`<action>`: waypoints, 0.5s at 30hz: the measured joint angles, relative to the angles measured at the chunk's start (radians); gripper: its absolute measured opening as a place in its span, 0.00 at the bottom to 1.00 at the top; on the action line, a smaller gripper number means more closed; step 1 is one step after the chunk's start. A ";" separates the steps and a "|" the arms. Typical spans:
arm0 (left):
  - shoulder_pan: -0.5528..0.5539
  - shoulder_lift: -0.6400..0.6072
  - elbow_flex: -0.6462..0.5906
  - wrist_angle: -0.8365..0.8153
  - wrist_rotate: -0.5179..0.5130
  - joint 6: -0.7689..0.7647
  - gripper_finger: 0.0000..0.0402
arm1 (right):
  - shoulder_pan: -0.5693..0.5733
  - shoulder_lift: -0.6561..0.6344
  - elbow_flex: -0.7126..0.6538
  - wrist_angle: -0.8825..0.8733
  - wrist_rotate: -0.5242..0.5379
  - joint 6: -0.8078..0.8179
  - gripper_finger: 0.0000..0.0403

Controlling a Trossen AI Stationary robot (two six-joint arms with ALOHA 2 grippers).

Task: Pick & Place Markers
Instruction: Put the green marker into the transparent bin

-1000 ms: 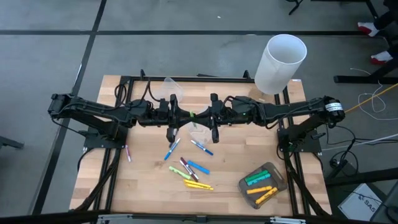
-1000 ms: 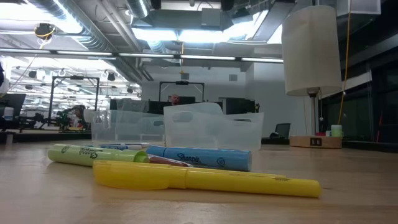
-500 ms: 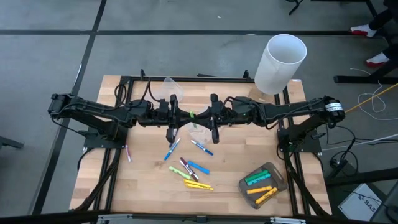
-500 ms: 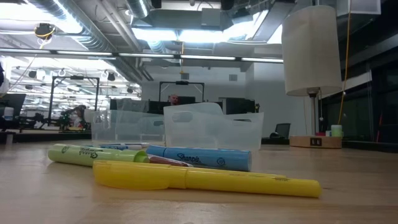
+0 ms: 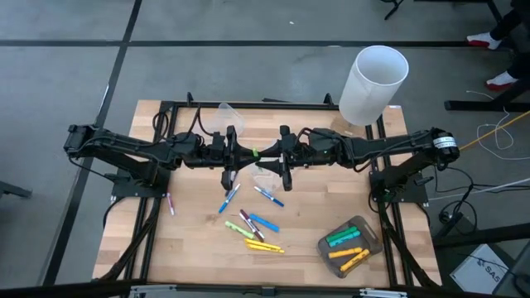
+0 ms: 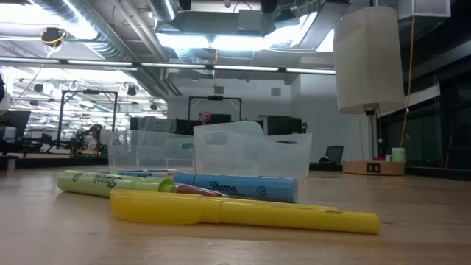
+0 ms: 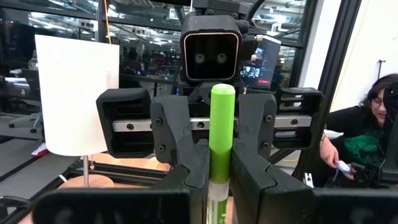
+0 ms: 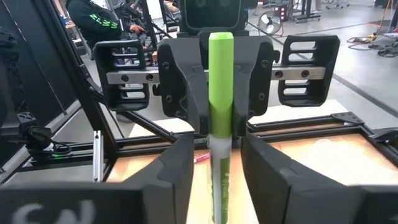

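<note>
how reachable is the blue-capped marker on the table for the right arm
Probably reachable: the right pincer is open, the left pincer holds the green marker, and the blue-capped marker lies uncovered close by.

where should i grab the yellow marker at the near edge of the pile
Grip the yellow marker mid-barrel, coming straight down and pinching across its width. It lies flat and lengthwise with its near side free. The blue marker lies close behind it, so that side is probably tight.

Grey floor [image 5: 248, 66], ceiling lights [image 6: 221, 40] (exposed ducts).
</note>
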 joint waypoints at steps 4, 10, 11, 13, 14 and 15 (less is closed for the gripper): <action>0.000 0.000 0.000 0.000 -0.001 0.004 0.09 | 0.000 0.000 0.000 -0.007 0.000 0.003 0.40; 0.000 0.000 0.000 0.000 -0.005 0.015 0.09 | 0.000 0.000 0.000 -0.038 0.000 -0.002 0.43; 0.000 0.000 0.000 0.000 -0.005 0.015 0.09 | 0.000 -0.003 0.000 -0.039 0.000 -0.002 0.43; 0.000 -0.001 0.000 0.000 -0.005 0.015 0.09 | 0.000 -0.011 0.000 -0.037 0.000 -0.004 0.43; 0.000 -0.003 0.000 -0.001 -0.005 0.015 0.09 | 0.000 -0.017 0.000 -0.038 0.000 -0.005 0.43; 0.000 -0.004 0.000 -0.002 -0.005 0.015 0.09 | 0.000 -0.024 0.000 -0.039 0.000 -0.004 0.43</action>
